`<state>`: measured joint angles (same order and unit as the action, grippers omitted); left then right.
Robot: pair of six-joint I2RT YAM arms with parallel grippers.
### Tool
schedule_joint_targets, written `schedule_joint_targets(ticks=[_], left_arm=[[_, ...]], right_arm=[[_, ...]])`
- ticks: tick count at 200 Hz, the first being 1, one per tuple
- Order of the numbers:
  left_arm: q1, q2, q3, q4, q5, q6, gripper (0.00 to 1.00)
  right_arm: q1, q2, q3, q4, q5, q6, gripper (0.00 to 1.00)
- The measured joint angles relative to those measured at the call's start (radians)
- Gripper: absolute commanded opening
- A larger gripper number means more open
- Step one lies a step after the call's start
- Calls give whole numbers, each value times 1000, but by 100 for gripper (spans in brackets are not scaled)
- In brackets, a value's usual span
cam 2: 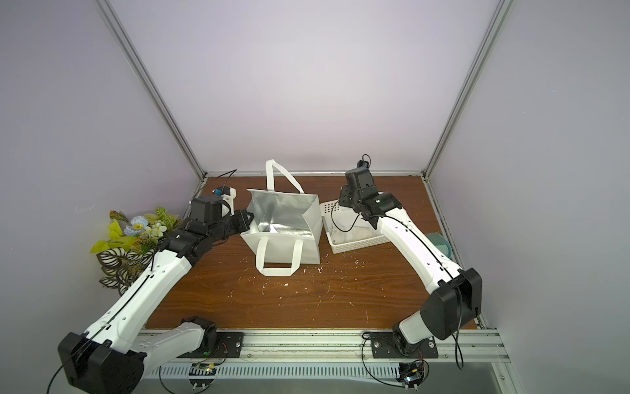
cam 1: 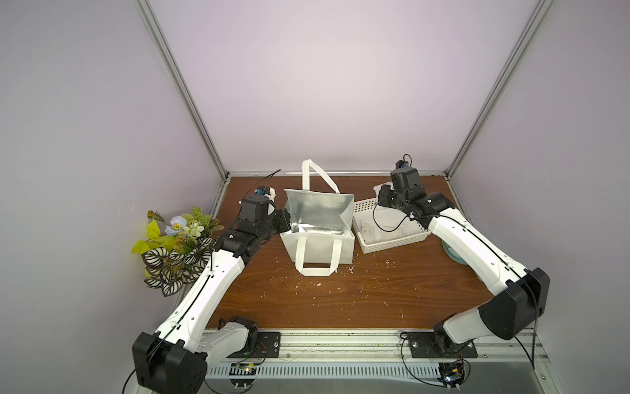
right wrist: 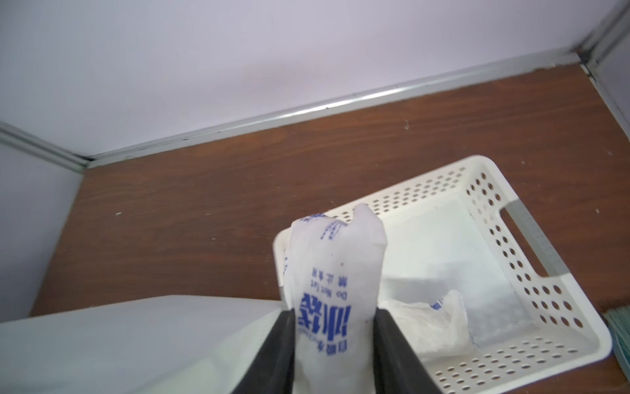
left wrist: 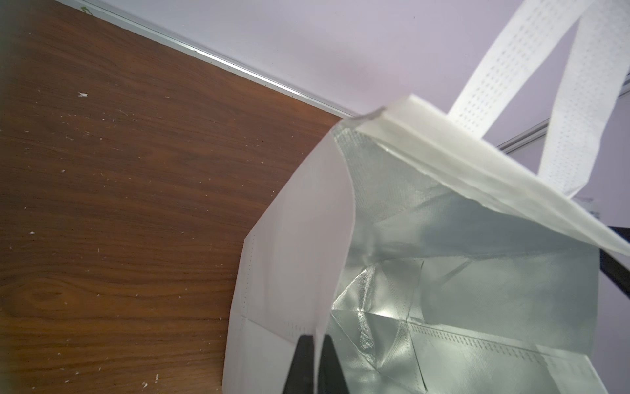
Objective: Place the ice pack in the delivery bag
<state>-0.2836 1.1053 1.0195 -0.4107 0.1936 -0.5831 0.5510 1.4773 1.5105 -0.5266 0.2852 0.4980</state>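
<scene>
- Right claw (right wrist: 334, 315): the jaws are pinching the ice pack (right wrist: 335, 269), one finger against each long side. The pouch stands out past the fingertips, with blue print showing between them.
- Ice pack position: in the right claw's grip, at the corner of the white perforated basket (right wrist: 511, 238) nearest this claw. It is not in the delivery bag (right wrist: 136, 341), whose white wall lies just beside this claw on the side away from the basket.
- A second pouch (right wrist: 433, 324) lies on the basket floor, beside and below the gripped one.
- Left claw (left wrist: 316, 344): the jaws are pressed together on the bag's side wall, one finger outside on white fabric and one inside on the foil lining. Judged purpose: holding the mouth open and stopping the bag sliding on the tabletop (left wrist: 119, 204).
- Handling (judged): the pouch is soft and pliant, and its film creases between the fingers. Smooth plastic is likely slippery. The filling probably gives it moderate weight, so the free end may sag or swing when tilted.
- Grip point (judged): across the narrow width near the middle, as here. A thin sealed edge could slip out or tear.
- Insertion (judged): the bag walls are thin and will yield if struck. Enter the mouth from above, clear of the raised strap handle (cam 1: 306, 177).
</scene>
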Motion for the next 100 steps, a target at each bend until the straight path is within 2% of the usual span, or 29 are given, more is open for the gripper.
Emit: schedule_joint_targets(ticks=[45, 100], left_arm=[[0, 24, 18, 3, 0, 0, 0], [0, 36, 31, 2, 0, 0, 1]], right_arm=[[126, -76, 103, 11, -35, -33, 30], [324, -22, 188, 66, -74, -113, 29]])
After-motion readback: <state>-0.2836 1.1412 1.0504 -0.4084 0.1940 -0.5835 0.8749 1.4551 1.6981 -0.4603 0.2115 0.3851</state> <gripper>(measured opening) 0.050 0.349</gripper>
